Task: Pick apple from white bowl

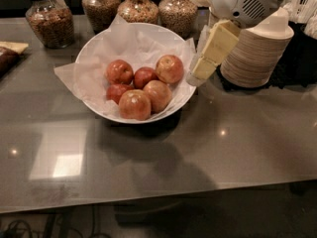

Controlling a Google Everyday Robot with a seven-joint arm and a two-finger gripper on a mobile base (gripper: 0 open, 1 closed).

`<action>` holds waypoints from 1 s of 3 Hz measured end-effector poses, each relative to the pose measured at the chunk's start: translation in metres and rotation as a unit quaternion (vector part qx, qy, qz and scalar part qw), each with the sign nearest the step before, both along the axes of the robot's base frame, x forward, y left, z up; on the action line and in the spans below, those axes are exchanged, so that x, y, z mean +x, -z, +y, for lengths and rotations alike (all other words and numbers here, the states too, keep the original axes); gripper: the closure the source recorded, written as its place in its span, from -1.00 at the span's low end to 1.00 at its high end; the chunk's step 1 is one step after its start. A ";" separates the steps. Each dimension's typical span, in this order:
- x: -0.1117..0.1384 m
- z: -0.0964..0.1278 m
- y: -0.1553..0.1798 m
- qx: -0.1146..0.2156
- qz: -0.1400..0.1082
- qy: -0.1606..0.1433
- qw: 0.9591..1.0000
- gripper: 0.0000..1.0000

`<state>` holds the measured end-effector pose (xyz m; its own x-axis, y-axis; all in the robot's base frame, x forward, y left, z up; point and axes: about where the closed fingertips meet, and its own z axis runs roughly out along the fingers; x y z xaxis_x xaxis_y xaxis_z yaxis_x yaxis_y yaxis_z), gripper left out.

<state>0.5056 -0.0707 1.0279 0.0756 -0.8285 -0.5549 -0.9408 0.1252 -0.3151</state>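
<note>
My gripper (pixel 202 68) hovers at the right rim of the white bowl (pixel 99 43), just outside it, angled down-left. It's released. The apple (pixel 169 69) sits at the back right of the pile, just left of the gripper and nearest to it. Round, so no long axis to line up with. The other apples (pixel 134 104) crowd it on the left and front. The stack of paper bowls (pixel 255 58) stands close on the right, jars (pixel 177 11) behind. Crinkled paper (pixel 67 73) lines the bowl and could snag.
</note>
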 end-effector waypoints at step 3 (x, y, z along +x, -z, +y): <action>0.008 0.069 0.023 0.177 0.063 -0.075 0.979 -1.00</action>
<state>0.5137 -0.0014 1.0046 0.0936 -0.5667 -0.8186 -0.9856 0.0638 -0.1569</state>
